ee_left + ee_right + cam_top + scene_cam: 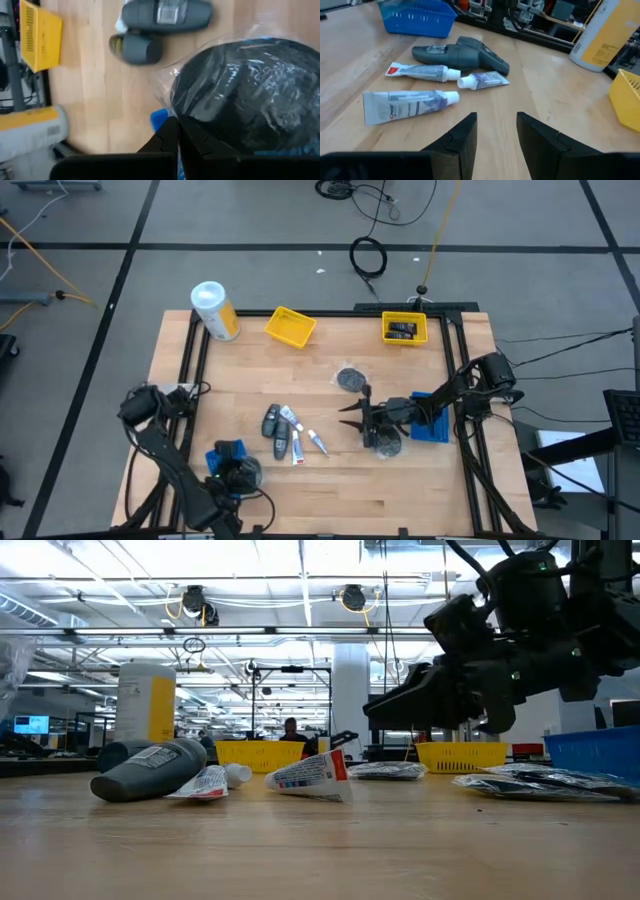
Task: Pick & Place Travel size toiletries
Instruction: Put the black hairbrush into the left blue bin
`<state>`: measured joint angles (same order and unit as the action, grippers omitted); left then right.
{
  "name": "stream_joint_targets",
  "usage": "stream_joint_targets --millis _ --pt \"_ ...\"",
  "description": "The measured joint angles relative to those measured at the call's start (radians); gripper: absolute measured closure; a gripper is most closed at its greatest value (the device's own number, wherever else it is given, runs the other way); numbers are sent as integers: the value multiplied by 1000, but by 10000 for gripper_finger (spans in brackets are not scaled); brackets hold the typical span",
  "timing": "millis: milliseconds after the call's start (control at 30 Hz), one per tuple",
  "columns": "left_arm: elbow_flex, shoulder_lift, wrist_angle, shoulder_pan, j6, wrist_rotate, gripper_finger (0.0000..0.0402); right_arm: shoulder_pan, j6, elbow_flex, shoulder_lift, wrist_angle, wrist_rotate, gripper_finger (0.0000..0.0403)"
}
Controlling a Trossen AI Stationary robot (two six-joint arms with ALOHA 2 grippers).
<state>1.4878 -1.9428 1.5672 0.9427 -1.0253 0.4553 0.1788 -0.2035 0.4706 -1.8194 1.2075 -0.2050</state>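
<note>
Two dark grey bottles (272,421) and three white tubes (297,442) lie flat together at the table's middle. My right gripper (352,416) stands open just right of them, level, pointing at them (422,72), with nothing between its fingers (495,135). One wrapped dark disc (350,378) lies on the table. A second disc (386,442) lies under my right arm. My left gripper (174,125) is shut at the near left, right beside a third disc in clear wrap (250,95) over a blue tray (226,452). My left gripper's shut fingertips (167,132) stand at the edge of the disc's clear wrap (172,82), slanting down from the near side. The fingers themselves hide the meeting place, and I cannot tell whether they touch the wrap or hold it.
A white-and-yellow canister (214,310) lies at the far left. A yellow tray (290,327) sits at the far middle. Another yellow tray (405,328), with black packets in it, is at the far right. A second blue tray (432,426) sits under my right arm.
</note>
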Motion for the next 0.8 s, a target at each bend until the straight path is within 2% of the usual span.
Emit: stream_joint_targets --millis 200,300,467,600,800 --pt "-11 -2 4 -16 -162 -10 401 -8 0 0 0 14 0 273" --pt "-11 -3 0 -31 -236 -48 396 -8 0 0 0 14 0 273" --pt "-11 -3 -67 -72 -206 -170 379 -8 7 0 0 13 0 273" --pt "-11 -3 5 -80 -216 -250 369 -7 7 0 0 12 0 273" --pt "-11 28 6 -58 -229 -298 396 -7 8 0 0 12 1 273"
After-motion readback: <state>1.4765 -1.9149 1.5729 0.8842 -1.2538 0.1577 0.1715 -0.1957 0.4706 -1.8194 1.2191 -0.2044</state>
